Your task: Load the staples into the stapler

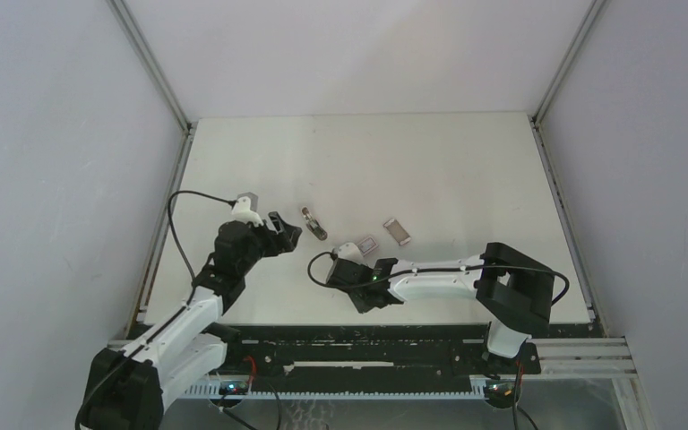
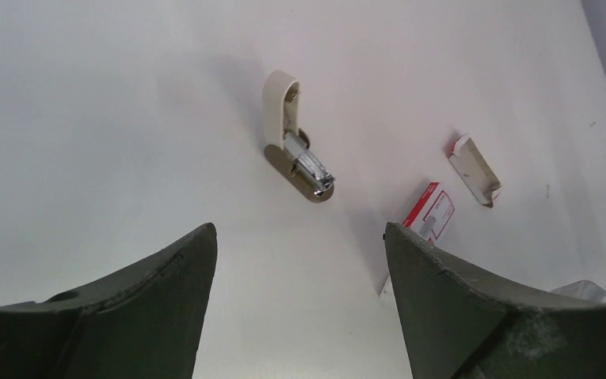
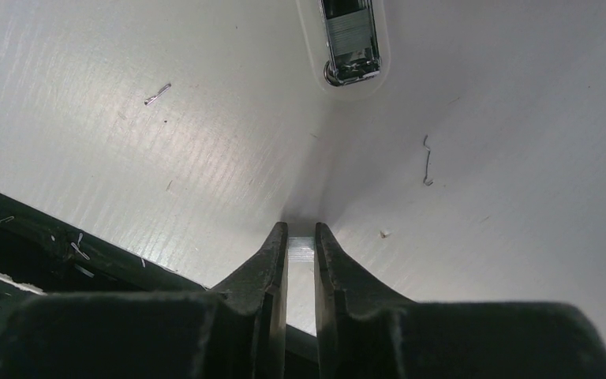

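Note:
The stapler (image 1: 313, 223) lies open on the white table, its cream lid raised and its metal magazine bare; it also shows in the left wrist view (image 2: 298, 154) and its magazine end at the top of the right wrist view (image 3: 350, 47). The pink-red staples box (image 1: 365, 244) (image 2: 431, 211) lies right of it, and its grey inner tray (image 1: 397, 231) (image 2: 474, 171) lies apart, further right. My left gripper (image 1: 285, 235) (image 2: 300, 233) is open and empty, just left of the stapler. My right gripper (image 1: 339, 262) (image 3: 301, 230) is shut on a short silver strip of staples (image 3: 301, 249), a little short of the stapler.
Loose single staples (image 3: 427, 162) lie scattered on the table near the right gripper. The dark rail of the table's near edge (image 3: 63, 237) runs close behind it. Metal frame posts (image 1: 157, 72) stand at the table's back corners.

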`<state>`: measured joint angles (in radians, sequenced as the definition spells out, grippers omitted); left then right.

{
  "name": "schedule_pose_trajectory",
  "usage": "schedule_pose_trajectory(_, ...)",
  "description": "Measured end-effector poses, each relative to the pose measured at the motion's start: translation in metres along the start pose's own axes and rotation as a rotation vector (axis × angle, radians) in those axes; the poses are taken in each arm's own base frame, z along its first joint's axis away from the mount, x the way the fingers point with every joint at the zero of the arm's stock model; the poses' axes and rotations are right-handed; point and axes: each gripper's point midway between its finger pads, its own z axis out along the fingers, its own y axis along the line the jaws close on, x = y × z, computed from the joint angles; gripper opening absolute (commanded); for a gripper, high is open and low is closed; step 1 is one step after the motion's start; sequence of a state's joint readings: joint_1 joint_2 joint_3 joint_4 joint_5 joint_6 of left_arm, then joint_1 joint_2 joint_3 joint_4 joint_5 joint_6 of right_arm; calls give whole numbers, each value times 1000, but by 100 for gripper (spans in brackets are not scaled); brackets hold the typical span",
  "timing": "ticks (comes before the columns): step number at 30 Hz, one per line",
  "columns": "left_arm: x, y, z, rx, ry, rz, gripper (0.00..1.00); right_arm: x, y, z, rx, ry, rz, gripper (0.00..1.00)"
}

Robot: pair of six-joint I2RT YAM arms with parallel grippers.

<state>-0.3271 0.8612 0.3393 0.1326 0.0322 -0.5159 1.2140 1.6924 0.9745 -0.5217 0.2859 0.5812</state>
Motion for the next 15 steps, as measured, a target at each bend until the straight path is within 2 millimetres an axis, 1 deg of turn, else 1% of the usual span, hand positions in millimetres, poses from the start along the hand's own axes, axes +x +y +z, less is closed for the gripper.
schedule_pose_trajectory(3, -3, -7, 7, 47, -6, 12, 83, -1, 0, -1, -4, -3, -8, 11)
schedule_pose_trajectory(6, 1, -8, 17, 77, 16, 17, 83, -8, 0, -6, -27, -24, -14, 11)
schedule_pose_trajectory(10, 9, 3, 37, 71, 86, 7, 81, -25, 1, -20, -89, -88, -6, 12)
schedule_pose_trajectory(13, 7, 8, 54, 82, 113, -7, 79, -34, 0, -29, -127, -132, -6, 12)
schedule_pose_trajectory(15, 5, 7, 63, 104, 125, -13, 78, -36, -2, -32, -144, -149, -4, 12)
